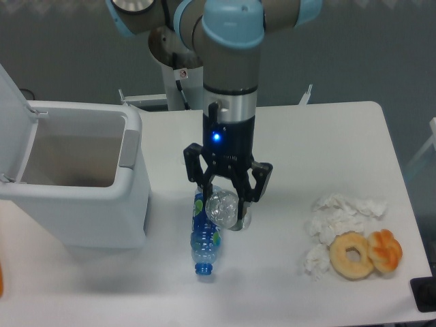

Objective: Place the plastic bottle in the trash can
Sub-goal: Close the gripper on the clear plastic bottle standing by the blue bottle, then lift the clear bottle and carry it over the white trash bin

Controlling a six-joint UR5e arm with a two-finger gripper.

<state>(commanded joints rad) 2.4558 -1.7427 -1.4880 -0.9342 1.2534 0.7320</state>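
White trash can (102,204), lid up, stands at our left on desk (327,136). Claw (227,197) above desk centre, clamped on crinkled plastic bottle (225,208); we cannot read its axis. Blue-capped bottle (204,242) lies beneath. We judge: carry leftward.

Between the pincer (227,197) fingers, the plastic bottle (225,208) is clear, crinkled, glossy plastic. Left of it, the trash can (102,211) is smooth white plastic. Right of it, crumpled tissues (340,211) look soft, matt.
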